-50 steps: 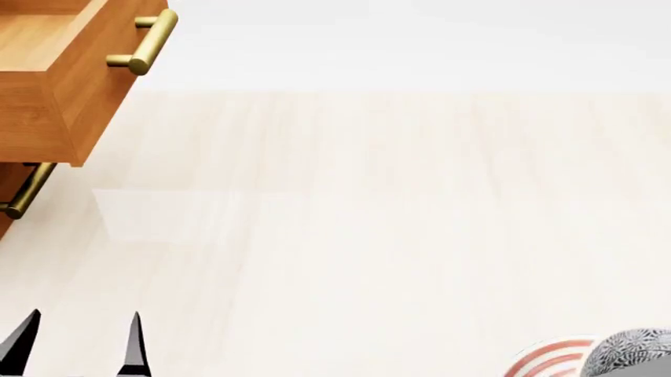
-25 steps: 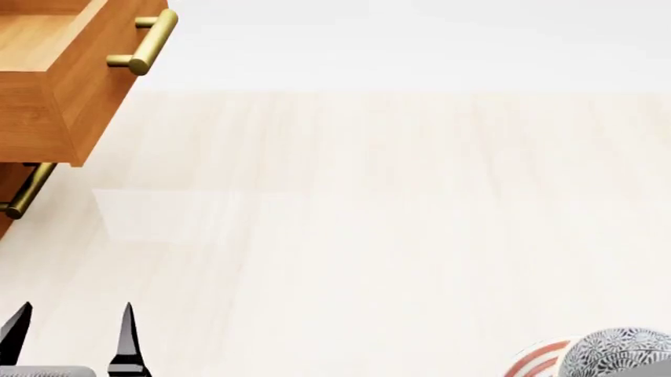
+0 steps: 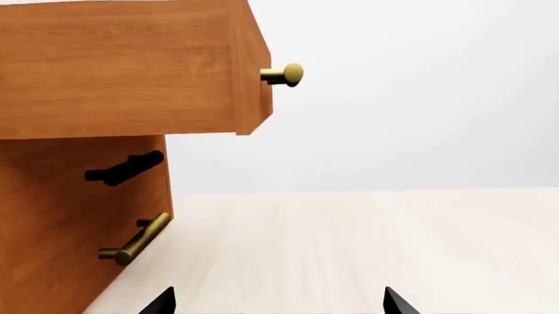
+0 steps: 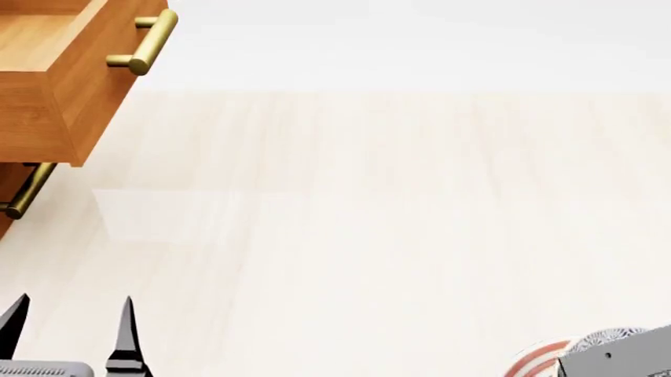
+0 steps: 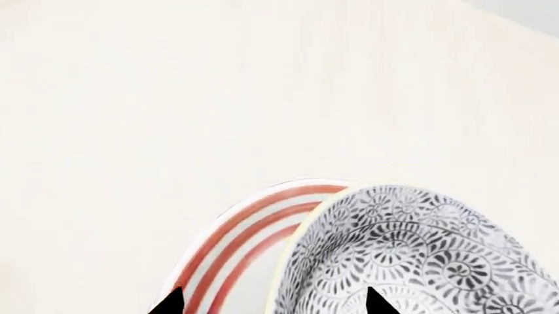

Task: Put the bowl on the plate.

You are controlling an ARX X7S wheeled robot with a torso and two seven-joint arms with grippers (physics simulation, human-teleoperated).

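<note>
The bowl (image 5: 419, 261), white with a dense grey-black floral pattern, overlaps the red-ringed plate (image 5: 249, 226) in the right wrist view. Whether it rests on the plate I cannot tell. My right gripper (image 5: 275, 302) is open and straddles the bowl's pale rim, one fingertip (image 5: 170, 302) over the plate's rings, the other inside the bowl. In the head view only slivers of the plate (image 4: 535, 360) and the bowl (image 4: 608, 336) show at the bottom right, behind a grey part of my right arm (image 4: 629, 357). My left gripper (image 4: 71, 334) (image 3: 277, 304) is open and empty at the bottom left.
A wooden cabinet (image 4: 53, 102) stands at the far left with its top drawer pulled out, brass bar handles (image 4: 147, 43) (image 4: 27, 191) sticking out. The left wrist view faces that cabinet (image 3: 78, 216) and its handle (image 3: 135, 239). Pale wood tabletop (image 4: 367, 236) spreads between.
The bowl shifted left over the plate. A grey part of my right arm has come into the head view and covers most of the bowl. My left gripper rose slightly.
</note>
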